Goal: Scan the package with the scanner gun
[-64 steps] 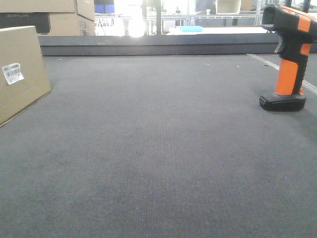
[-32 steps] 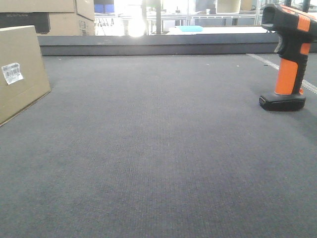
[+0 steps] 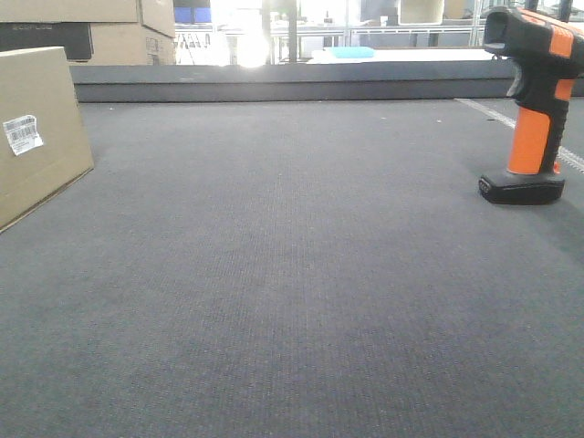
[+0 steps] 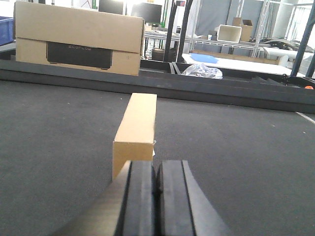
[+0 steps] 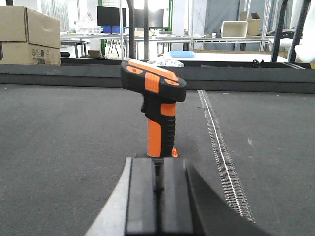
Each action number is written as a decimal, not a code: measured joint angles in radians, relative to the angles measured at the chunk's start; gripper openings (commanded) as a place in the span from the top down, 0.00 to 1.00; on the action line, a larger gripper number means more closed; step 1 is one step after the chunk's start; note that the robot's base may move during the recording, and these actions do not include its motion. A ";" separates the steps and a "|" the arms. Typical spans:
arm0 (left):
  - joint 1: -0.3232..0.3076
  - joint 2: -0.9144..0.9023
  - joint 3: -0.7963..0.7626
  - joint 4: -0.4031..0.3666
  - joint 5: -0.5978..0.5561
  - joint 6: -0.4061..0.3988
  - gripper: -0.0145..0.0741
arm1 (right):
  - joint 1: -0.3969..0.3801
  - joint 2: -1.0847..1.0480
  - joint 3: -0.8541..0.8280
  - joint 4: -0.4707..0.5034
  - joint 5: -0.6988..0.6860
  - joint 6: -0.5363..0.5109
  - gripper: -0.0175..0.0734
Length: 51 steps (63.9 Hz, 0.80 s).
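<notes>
Zipper seam (image 5: 220, 147) right of scanner gun (image 5: 155, 103).

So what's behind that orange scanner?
Behind the scanner runs a dark ledge, then shelving and a cardboard box on the left. The right hand, shut, covers the scanner's base.

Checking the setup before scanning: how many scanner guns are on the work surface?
1. The orange-and-black pistol-grip scanner gun stands upright on its base at the far right of the grey mat, directly ahead of the right gripper.
</notes>
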 measured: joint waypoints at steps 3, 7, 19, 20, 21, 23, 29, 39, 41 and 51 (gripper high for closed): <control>0.000 0.000 0.000 0.000 0.000 0.000 0.96 | 0.000 0.000 0.000 0.000 0.000 0.000 0.99; 0.000 0.000 0.000 0.000 0.000 0.000 0.96 | 0.000 0.000 0.000 -0.001 0.000 0.000 0.99; 0.000 0.000 0.000 0.000 0.000 0.000 0.96 | 0.000 0.000 0.000 -0.001 0.000 0.000 0.99; 0.000 0.000 0.000 0.000 0.000 0.000 0.96 | 0.000 0.000 0.000 -0.001 0.000 0.000 0.99; 0.000 0.000 0.000 0.000 0.000 0.000 0.96 | 0.000 0.000 0.000 -0.001 0.000 0.000 0.99; 0.000 0.000 0.000 0.000 0.000 0.000 0.96 | 0.000 0.000 0.000 -0.001 0.000 0.000 0.99; 0.000 0.000 0.000 0.000 0.000 0.000 0.96 | 0.000 0.000 0.000 -0.001 0.000 0.000 0.99; 0.000 0.000 0.025 0.003 -0.012 0.000 0.96 | 0.000 0.000 0.000 -0.001 0.000 0.000 0.99; 0.000 0.000 0.041 0.009 -0.030 0.000 0.96 | 0.000 0.000 0.000 -0.001 0.000 0.000 0.99; 0.000 0.000 0.192 0.053 -0.206 0.000 0.96 | 0.000 0.000 0.000 -0.001 0.000 0.000 0.99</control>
